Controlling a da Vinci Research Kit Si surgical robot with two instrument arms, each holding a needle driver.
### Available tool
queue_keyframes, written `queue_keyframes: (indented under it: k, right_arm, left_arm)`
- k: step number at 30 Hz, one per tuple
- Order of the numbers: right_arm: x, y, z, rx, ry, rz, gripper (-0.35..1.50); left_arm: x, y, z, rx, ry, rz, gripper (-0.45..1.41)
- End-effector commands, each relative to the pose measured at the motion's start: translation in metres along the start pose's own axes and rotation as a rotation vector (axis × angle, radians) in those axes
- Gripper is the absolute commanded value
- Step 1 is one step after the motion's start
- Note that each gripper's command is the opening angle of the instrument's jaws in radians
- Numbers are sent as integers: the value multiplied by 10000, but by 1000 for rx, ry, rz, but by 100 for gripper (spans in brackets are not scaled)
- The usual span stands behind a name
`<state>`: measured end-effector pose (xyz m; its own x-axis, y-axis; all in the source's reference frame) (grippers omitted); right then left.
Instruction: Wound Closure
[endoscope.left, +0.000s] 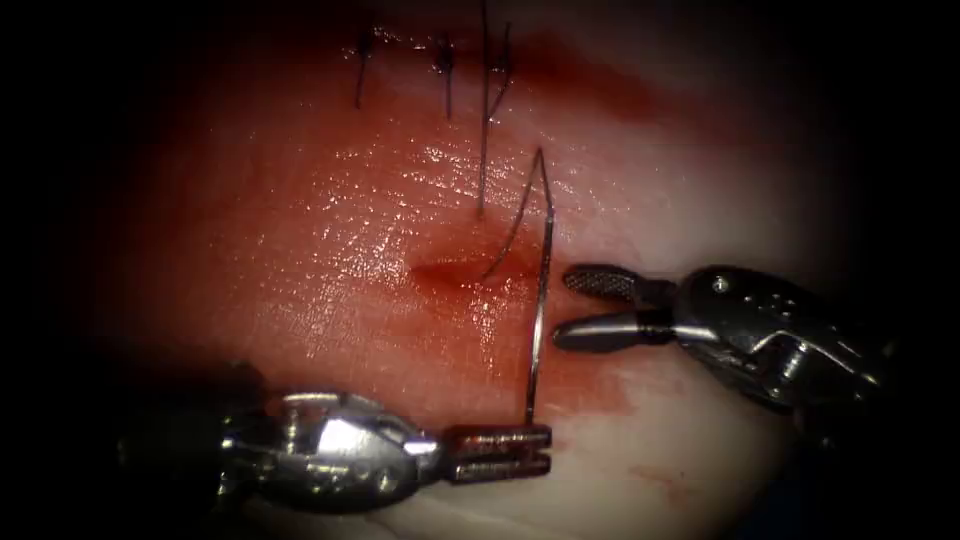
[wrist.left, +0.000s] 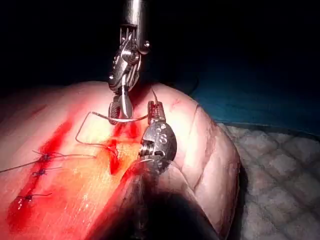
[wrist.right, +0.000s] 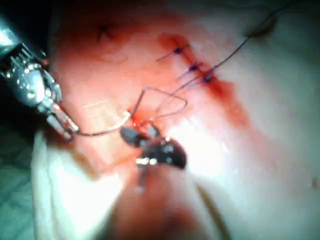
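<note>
My left tool (endoscope.left: 548, 450) comes in low, jaws shut on the lower end of the curved needle (endoscope.left: 540, 320). The needle stands free above the tissue (endoscope.left: 330, 250), just right of the open part of the cut (endoscope.left: 445, 270). Thread (endoscope.left: 520, 215) runs from the needle's upper end, loops over and goes down into the cut. From the right, my right tool (endoscope.left: 562, 307) has its jaws open and holds nothing, tips close beside the needle's middle. The left wrist view has the left tool (wrist.left: 156, 111), right tool (wrist.left: 120, 111) and needle (wrist.left: 132, 120). The right wrist view has the right tool (wrist.right: 139, 134), left tool (wrist.right: 67, 129) and needle (wrist.right: 102, 132).
Three tied stitches (endoscope.left: 443, 58) with cut ends close the far part of the cut, and a long thread (endoscope.left: 483, 130) hangs past them. Red fluid (endoscope.left: 590, 390) wets the tissue around the cut. A blue drape (wrist.left: 260, 95) and a pale quilted pad (wrist.left: 280, 165) lie beyond the tissue's edge.
</note>
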<state>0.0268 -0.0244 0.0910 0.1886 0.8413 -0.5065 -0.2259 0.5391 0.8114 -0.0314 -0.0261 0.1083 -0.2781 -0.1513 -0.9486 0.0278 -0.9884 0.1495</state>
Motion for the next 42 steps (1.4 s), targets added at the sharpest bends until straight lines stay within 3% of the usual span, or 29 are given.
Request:
queue_keyframes:
  k: [1,9,14,31,42]
  right_arm:
    - [0,2,11,0,-1,3,39]
    - [1,5,18,2,62,142,49]
    - [2,4,17,33,110,188,46]
    - [4,4,-10,31,60,175,42]
    - [9,-13,15,70,100,179,42]
  left_arm:
    - [-4,2,6,2,-3,-2,-45]
    - [-4,3,7,-14,-35,38,-45]
    - [-6,4,8,-18,-39,39,-45]
    - [-8,3,4,-14,-43,41,-45]
    - [-10,6,7,-13,-48,43,-45]
